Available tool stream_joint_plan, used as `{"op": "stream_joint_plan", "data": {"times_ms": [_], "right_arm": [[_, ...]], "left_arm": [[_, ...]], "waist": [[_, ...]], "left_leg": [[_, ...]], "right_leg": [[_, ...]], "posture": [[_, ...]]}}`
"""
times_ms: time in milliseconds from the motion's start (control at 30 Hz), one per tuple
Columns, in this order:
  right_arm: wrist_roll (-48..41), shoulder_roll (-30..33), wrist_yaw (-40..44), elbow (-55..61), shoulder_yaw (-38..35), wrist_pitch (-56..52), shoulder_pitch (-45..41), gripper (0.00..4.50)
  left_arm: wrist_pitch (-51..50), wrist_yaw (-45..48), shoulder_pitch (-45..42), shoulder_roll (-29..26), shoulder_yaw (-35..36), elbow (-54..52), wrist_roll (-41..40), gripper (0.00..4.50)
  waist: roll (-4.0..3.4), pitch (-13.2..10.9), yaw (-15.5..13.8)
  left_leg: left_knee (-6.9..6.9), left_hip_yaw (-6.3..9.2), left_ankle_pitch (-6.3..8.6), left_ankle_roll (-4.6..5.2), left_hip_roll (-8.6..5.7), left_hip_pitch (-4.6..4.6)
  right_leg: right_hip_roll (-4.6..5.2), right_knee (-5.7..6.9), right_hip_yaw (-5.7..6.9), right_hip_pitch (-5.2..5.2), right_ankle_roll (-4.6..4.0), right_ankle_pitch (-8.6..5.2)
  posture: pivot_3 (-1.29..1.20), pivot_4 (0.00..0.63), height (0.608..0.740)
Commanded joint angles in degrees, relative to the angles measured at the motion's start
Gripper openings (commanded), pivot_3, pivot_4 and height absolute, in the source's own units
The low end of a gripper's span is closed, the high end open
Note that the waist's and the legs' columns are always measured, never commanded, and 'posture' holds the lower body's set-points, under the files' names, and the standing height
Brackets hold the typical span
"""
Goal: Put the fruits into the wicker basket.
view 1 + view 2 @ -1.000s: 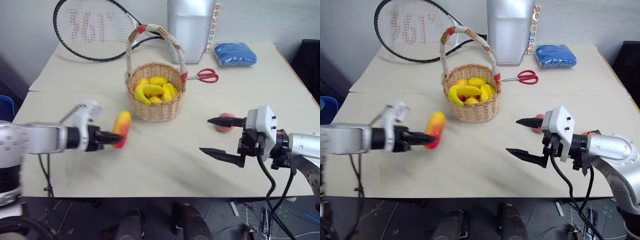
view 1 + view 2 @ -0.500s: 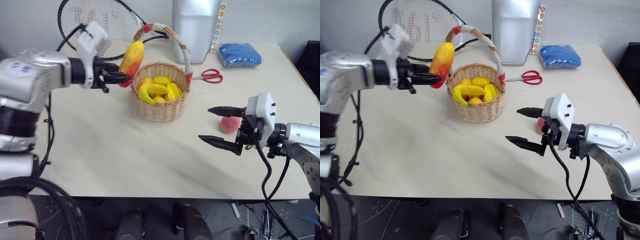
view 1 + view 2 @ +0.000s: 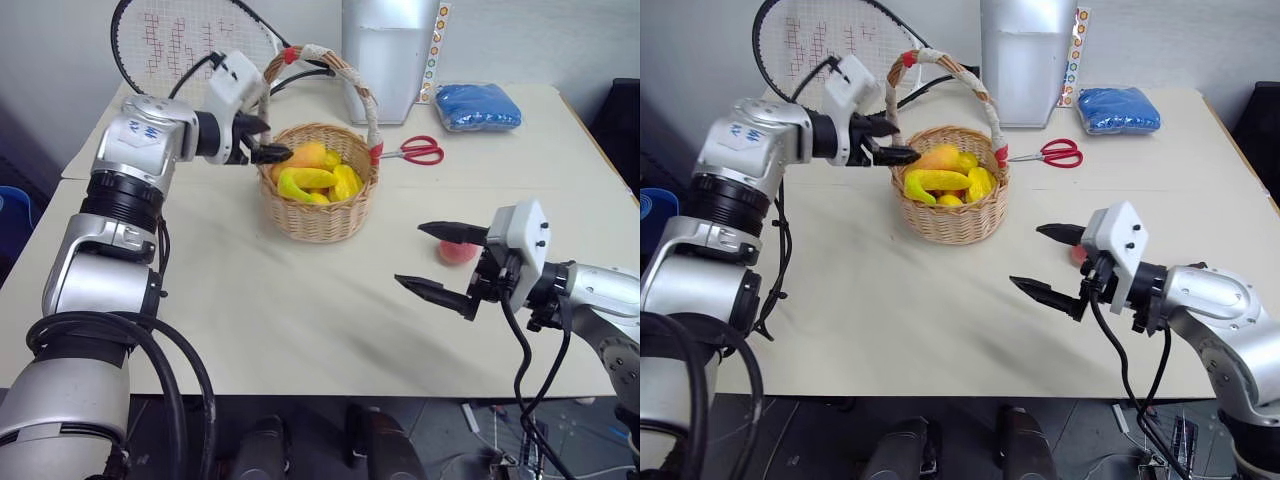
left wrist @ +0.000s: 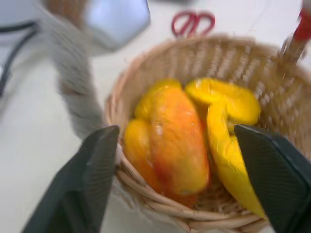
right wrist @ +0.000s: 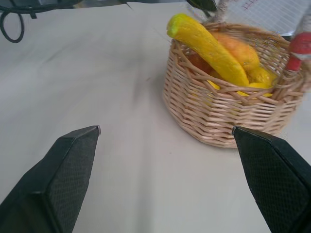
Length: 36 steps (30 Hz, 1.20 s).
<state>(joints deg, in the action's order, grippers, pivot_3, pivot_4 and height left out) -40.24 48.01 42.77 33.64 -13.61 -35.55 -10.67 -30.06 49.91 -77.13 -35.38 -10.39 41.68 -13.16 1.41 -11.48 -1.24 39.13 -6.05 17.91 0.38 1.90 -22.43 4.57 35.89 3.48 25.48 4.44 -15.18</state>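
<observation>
Mango point(image 4: 177, 141) lay in the basket point(image 3: 320, 215).
I saw left fingers point(image 3: 268, 140) spread at its rim, right fingers point(image 3: 440, 262) wide over the surface point(image 3: 300, 320).

The wicker basket point(image 3: 318, 205) is light tan and holds a yellow banana point(image 3: 305, 181) and an orange-yellow mango point(image 4: 177, 141). The scissors point(image 3: 412, 151) have red handles, the cloth point(image 3: 478, 106) is blue.

The peach point(image 3: 457, 251) near the bench's right edge is half hidden behind the right hand's upper finger. Fruit at the bottom of the wicker basket point(image 3: 318, 215) is buried under the mango point(image 4: 178, 141) and banana point(image 5: 206, 47); can't tell what's down there.
</observation>
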Motion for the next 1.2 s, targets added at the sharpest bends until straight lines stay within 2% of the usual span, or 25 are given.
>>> {"op": "stream_joint_plan", "data": {"times_ms": [33, 167, 233, 333, 500, 600, 700, 933, 1200], "right_arm": [[0.12, 0.0, -2.13, 2.08, -4.6, -0.27, 2.98, 4.5], [-0.46, -0.71, -4.24, 1.84, -15.83, -2.41, 13.08, 4.5], [-0.17, -0.78, -3.32, 1.35, -20.38, -2.38, 17.83, 4.5], [2.44, -0.88, -0.29, -1.9, -26.69, -0.58, 26.08, 4.5], [0.25, -0.91, 0.56, -5.87, -31.03, -2.97, 28.68, 4.5], [1.76, 0.03, 1.1, -6.8, -27.5, -1.46, 26.53, 4.5], [4.45, -0.24, -1.69, -10.8, -20.26, -0.72, 18.38, 4.5], [12.21, -6.69, -8.7, -25.04, -6.01, 1.6, -0.34, 4.5], [17.61, -15.04, -10.78, -40.13, 1.87, 5.34, -11.0, 4.5]], "left_arm": [[-2.57, 2.4, 2.16, -2.98, 6.67, -8.88, -3.64, 4.17], [-15.48, 10.3, 14.16, -11.46, 17.78, -29.63, -16.82, 4.17], [-17.68, 14.46, 21.29, -15.32, 20.31, -38.42, -21.02, 4.17], [-23.24, 14.17, 30.53, -19.2, 21.64, -49.19, -24.49, 4.17], [-25.77, 17.52, 38.23, -22.31, 25.05, -60.74, -32.27, 4.17], [-24.67, 16.21, 40.33, -22.12, 24.55, -64.86, -33.24, 4.17], [-24.22, 12.31, 40.19, -19.98, 22.81, -67.28, -33.1, 4.17], [-24.26, 7.07, 40.18, -17.17, 21.52, -70.06, -34.33, 4.17], [-23.78, 4.02, 41.15, -18.55, 21.22, -70.75, -34.07, 4.17]], "waist": [[0.0, 0.0, 0.03], [-0.01, 0.01, 0.32], [-0.01, 0.01, 0.51], [0.0, 0.02, -0.04], [0.01, 0.02, -0.02], [-0.02, 0.04, 0.09], [-0.04, 0.04, 0.91], [-0.04, 0.04, 1.62], [-0.05, 0.04, 1.49]], "left_leg": [[0.0, 0.05, 0.0, 0.0, 0.0, 0.01], [-0.05, 0.15, 0.0, 0.0, 0.13, 0.04], [-0.04, 0.14, 0.0, 0.0, 0.34, 0.03], [-0.01, 0.12, 0.0, 0.0, 0.32, 0.14], [0.0, 0.31, 0.13, 0.49, 0.13, 0.49], [-0.08, 0.29, 0.2, 0.42, 0.2, 0.98], [-0.13, 0.24, 0.26, 0.34, 0.28, 1.15], [-0.19, 0.25, 0.07, -0.14, 0.15, 1.12], [-0.2, 0.22, 0.05, -0.16, 0.32, 1.08]], "right_leg": [[0.0, 0.06, -0.02, 0.0, 0.0, 0.0], [0.0, 0.11, -0.14, 0.0, 0.04, 0.02], [-0.02, 0.11, -0.14, -0.01, 0.04, 0.02], [-0.02, 0.04, -0.23, -0.11, 0.04, 0.02], [0.0, -0.28, -0.39, -0.65, 0.13, 0.07], [0.01, -0.27, -0.68, -1.06, -0.01, -0.01], [-0.03, -0.24, -0.81, -1.15, -0.1, -0.06], [-0.15, -0.03, -0.83, -1.0, -0.17, -0.15], [-0.12, -0.03, -0.83, -0.94, -0.18, -0.15]], "posture": [[0.0, 0.15, 0.74], [0.0, 0.15, 0.74], [0.0, 0.15, 0.74], [0.0, 0.15, 0.74], [0.0, 0.15, 0.74], [0.0, 0.15, 0.74], [0.0, 0.15, 0.74], [0.0, 0.15, 0.74], [0.0, 0.15, 0.74]]}}
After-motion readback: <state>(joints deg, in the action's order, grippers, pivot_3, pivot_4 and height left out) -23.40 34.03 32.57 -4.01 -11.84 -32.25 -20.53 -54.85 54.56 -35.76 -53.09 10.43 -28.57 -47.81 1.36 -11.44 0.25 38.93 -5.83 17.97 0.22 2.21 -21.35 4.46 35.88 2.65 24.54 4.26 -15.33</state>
